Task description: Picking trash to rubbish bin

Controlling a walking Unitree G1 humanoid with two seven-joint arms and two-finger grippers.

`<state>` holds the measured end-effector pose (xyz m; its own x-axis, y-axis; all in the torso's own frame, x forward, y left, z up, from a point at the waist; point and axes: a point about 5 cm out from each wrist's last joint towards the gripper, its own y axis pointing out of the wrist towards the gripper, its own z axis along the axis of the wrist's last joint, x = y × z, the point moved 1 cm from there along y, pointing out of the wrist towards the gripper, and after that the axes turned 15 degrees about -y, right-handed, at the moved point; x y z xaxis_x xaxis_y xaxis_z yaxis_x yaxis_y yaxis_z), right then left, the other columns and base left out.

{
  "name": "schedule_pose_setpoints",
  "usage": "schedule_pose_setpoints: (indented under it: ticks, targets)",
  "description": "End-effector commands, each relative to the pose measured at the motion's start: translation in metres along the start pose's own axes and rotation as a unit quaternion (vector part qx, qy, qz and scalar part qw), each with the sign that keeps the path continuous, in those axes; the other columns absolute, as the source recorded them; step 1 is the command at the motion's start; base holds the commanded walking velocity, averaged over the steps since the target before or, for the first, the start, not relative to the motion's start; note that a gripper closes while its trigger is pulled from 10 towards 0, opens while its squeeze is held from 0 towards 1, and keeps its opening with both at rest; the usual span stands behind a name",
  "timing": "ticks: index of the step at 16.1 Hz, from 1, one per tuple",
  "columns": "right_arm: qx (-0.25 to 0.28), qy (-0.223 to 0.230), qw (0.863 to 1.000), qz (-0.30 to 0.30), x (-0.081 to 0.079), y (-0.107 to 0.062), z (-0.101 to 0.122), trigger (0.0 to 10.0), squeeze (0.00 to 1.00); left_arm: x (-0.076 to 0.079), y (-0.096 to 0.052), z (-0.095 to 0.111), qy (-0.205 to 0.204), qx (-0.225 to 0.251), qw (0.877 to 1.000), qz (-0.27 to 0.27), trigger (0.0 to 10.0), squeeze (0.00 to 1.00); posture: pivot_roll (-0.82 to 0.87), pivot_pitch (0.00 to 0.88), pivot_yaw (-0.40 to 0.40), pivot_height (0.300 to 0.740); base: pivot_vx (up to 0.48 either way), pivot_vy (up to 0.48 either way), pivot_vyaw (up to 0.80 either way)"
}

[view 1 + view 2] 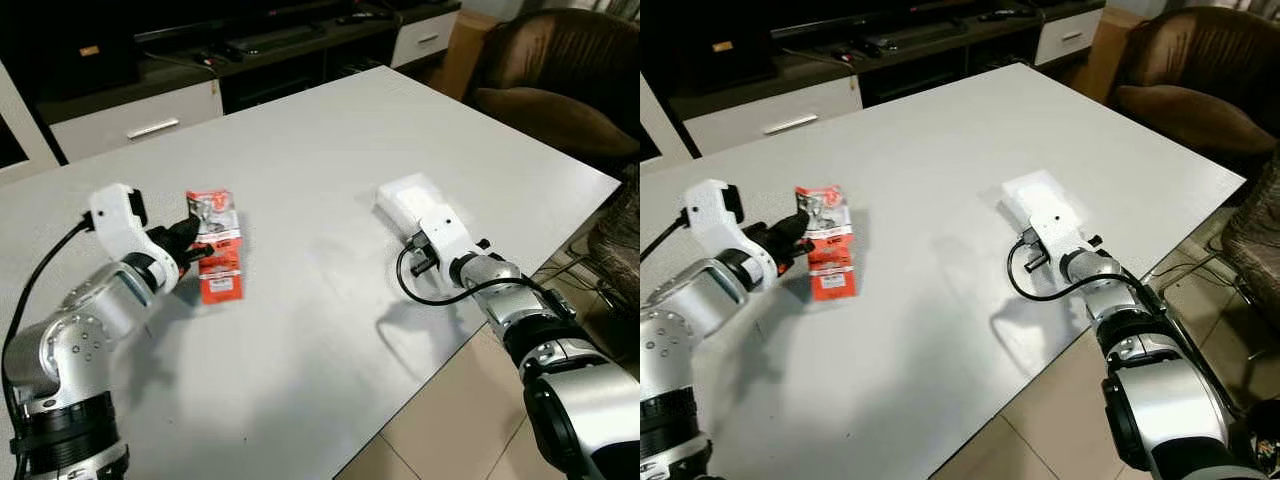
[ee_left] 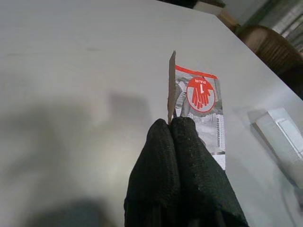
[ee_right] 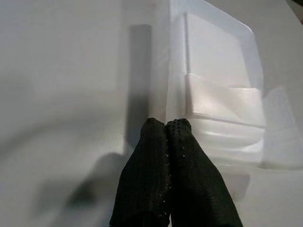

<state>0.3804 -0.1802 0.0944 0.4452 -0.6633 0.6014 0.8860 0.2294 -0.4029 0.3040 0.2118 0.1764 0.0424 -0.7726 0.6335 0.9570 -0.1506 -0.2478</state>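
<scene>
A red and grey glove packet (image 1: 216, 250) is tilted up off the white table (image 1: 300, 140) at the left. My left gripper (image 1: 194, 243) is shut on its near edge; in the left wrist view the black fingertips (image 2: 182, 130) pinch the packet (image 2: 201, 101). A clear white plastic tray (image 1: 408, 197) lies near the table's right edge. My right gripper (image 3: 165, 124) is at its near rim with its fingers pressed together on the thin edge of the tray (image 3: 222, 94). From the head the right wrist's white housing (image 1: 441, 235) hides those fingers.
The table's right edge runs diagonally close to the right arm, with tiled floor (image 1: 450, 430) below. A brown armchair (image 1: 560, 70) stands at the back right. A dark TV cabinet with white drawers (image 1: 140, 122) runs along the back.
</scene>
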Motion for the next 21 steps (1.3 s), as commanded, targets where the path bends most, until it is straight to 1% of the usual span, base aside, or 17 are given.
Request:
schedule_pose_setpoints:
  ticks: [1,5,6,7,8,9,13,17,21]
  targets:
    - [-0.001,0.014,1.0,0.002,0.0,-0.002,-0.006,0.0,0.0,0.0,0.001,-0.001,0.005,-0.003,1.0,-0.001,0.0,0.0,0.03,0.0,-0.028,0.74,0.0,0.0,0.0]
    - [0.029,0.014,0.999,-0.006,0.009,-0.001,0.009,0.0,0.0,0.0,0.001,0.003,0.008,0.002,1.0,-0.002,0.0,0.0,0.03,0.0,-0.026,0.74,0.0,0.0,0.0]
    - [0.037,0.002,0.999,-0.013,0.014,-0.001,0.015,0.0,0.0,0.001,0.001,0.005,0.009,0.004,1.0,-0.002,0.0,0.0,0.03,0.0,-0.027,0.74,0.0,0.0,0.0]
    - [0.04,0.002,0.999,-0.018,0.016,0.0,0.019,5.6,0.0,0.001,0.001,0.006,0.011,0.005,1.0,-0.002,0.0,0.0,0.04,0.0,-0.026,0.74,0.0,0.0,0.0]
    - [0.041,0.011,0.999,-0.016,0.017,0.0,0.02,10.0,0.0,0.001,0.001,0.007,0.012,0.006,1.0,-0.002,0.0,0.0,0.04,0.0,-0.026,0.74,0.0,0.0,0.0]
    - [0.043,0.026,0.999,-0.006,0.017,0.001,0.021,10.0,1.0,0.0,0.001,0.007,0.013,0.006,1.0,-0.002,0.0,0.0,0.04,0.0,-0.027,0.74,0.0,0.0,0.0]
    - [0.015,0.038,0.999,0.007,0.024,0.002,0.025,10.0,1.0,0.0,0.0,0.009,0.015,0.006,1.0,-0.003,0.0,0.0,0.05,0.0,-0.028,0.74,0.0,0.0,0.0]
    - [-0.035,0.06,0.997,0.015,0.035,0.001,0.024,10.0,1.0,0.001,0.0,0.01,0.016,0.004,1.0,-0.006,0.0,0.0,0.05,0.0,-0.029,0.74,0.0,0.0,0.0]
    - [-0.053,0.079,0.995,0.031,0.034,0.002,0.026,10.0,1.0,0.0,-0.001,0.012,0.019,0.002,1.0,-0.006,0.0,0.0,0.06,0.0,-0.028,0.74,0.0,0.0,0.0]
